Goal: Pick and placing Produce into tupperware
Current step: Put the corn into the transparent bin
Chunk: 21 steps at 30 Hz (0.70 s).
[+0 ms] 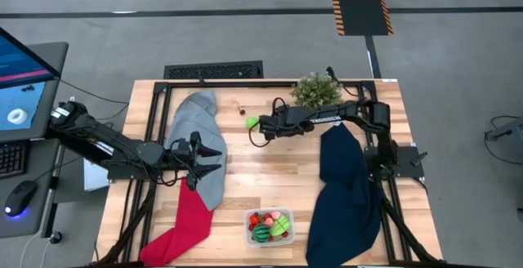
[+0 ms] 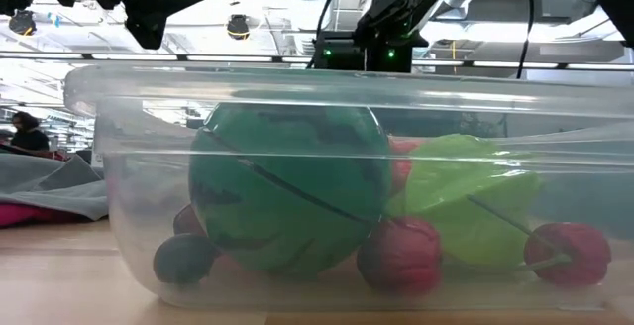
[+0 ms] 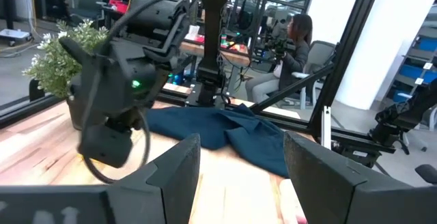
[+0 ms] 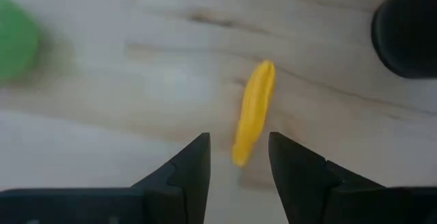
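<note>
From above, the right claw (image 1: 263, 127) reaches over the far middle of the wooden counter (image 1: 245, 182), just beside a small green toy (image 1: 252, 122). The left claw (image 1: 214, 161) hangs over a grey cloth (image 1: 200, 149), well apart from the tupperware (image 1: 270, 227) at the near edge, which holds a striped melon ball (image 1: 261, 234) with red and light green pieces.

At counter height, the tupperware wall (image 2: 109, 196) fills the view; the melon ball (image 2: 287, 186) rests inside against a light green piece (image 2: 466, 211) and red ones.

The left wrist view shows its fingers (image 3: 179, 176) apart with nothing between them, facing the other arm.

The right wrist view shows a yellow banana (image 4: 252, 111) lying on the wood, one end between the open fingers (image 4: 188, 173), which do not touch it.
</note>
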Motion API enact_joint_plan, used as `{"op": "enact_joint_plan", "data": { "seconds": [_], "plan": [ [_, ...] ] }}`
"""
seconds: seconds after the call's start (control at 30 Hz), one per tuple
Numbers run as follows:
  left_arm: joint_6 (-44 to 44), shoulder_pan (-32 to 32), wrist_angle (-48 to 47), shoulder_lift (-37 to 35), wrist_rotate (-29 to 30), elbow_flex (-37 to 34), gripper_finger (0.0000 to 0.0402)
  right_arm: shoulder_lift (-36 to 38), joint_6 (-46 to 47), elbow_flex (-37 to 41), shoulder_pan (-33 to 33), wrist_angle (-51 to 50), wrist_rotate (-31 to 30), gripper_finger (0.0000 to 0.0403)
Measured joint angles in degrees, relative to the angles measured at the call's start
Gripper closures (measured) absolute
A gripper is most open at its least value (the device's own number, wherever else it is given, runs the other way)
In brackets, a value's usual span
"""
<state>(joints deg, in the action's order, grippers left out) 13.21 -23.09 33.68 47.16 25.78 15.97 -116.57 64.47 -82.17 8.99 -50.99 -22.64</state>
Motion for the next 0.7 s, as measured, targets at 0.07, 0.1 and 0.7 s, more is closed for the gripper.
{"op": "enact_joint_plan", "data": {
  "seconds": [0.07, 0.1, 0.7],
  "plan": [
    [0.0, 0.0, 0.01, 0.0, 0.0, 0.0, 0.02, 0.0, 0.0, -0.02, 0.4, 0.45, -0.06, 0.0234],
    [0.0, 0.0, 0.01, 0.0, 0.02, 0.0, 0.02, 0.0, 0.0, -0.02, 0.54, 0.69, 0.06, 0.0234],
    [0.02, 0.0, 0.1, 0.0, 0.03, 0.0, 0.02, 0.0, -0.63, -0.02, 2.84, 0.46, 4.02, 0.0238]
  ]
}}
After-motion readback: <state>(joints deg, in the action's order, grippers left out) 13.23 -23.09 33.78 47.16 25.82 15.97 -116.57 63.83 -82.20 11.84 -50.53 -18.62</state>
